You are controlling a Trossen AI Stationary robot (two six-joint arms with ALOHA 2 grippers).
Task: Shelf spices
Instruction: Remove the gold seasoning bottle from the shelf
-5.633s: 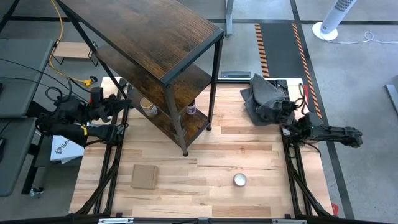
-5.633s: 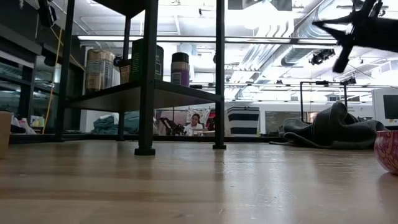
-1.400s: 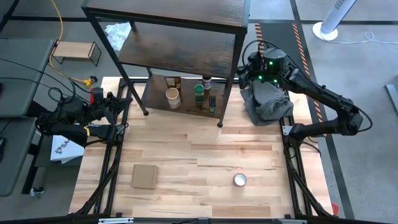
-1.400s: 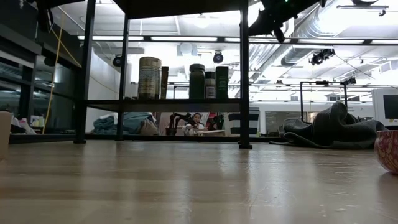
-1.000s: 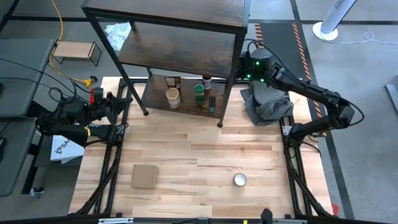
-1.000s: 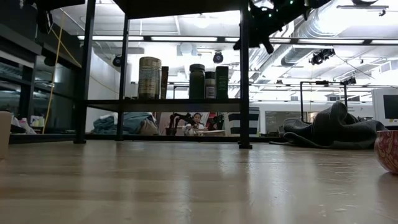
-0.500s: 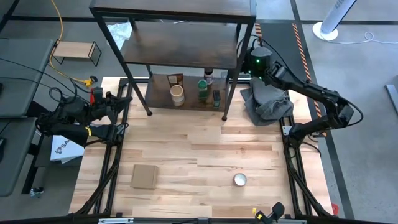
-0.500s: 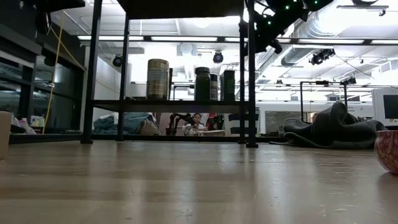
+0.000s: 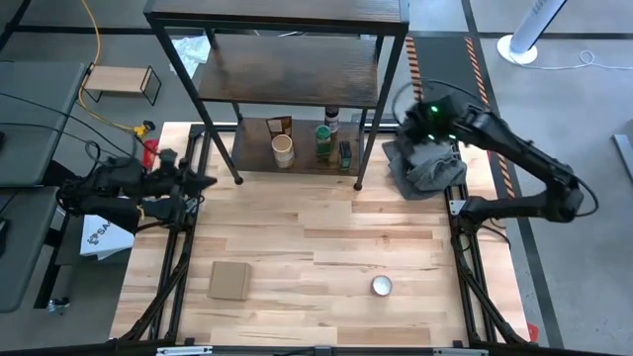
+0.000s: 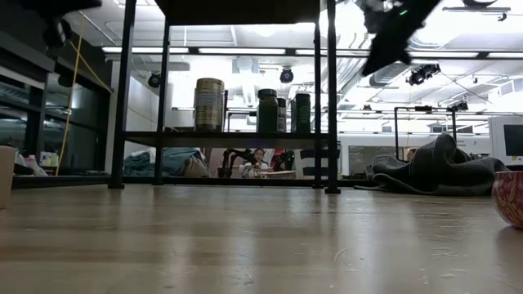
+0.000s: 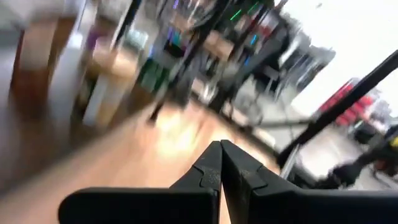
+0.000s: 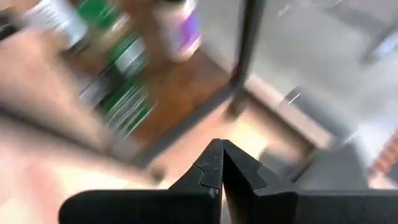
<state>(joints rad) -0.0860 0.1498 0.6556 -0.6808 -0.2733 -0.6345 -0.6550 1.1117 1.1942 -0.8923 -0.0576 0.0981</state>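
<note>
The tall dark brown wood shelf (image 9: 287, 74) holds small spice jars (image 9: 321, 143) on its lowest board. The right gripper (image 12: 221, 149), fingers pressed together and empty, hangs beside it; the left gripper (image 11: 220, 149), also closed and empty, is at the table's left edge.

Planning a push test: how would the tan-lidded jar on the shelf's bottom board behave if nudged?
The tan-lidded jar stands upright and looks taller than wide, so it may tip. Being round, it would probably roll once down. The shelf board looks smooth, so it might slide first.
</note>
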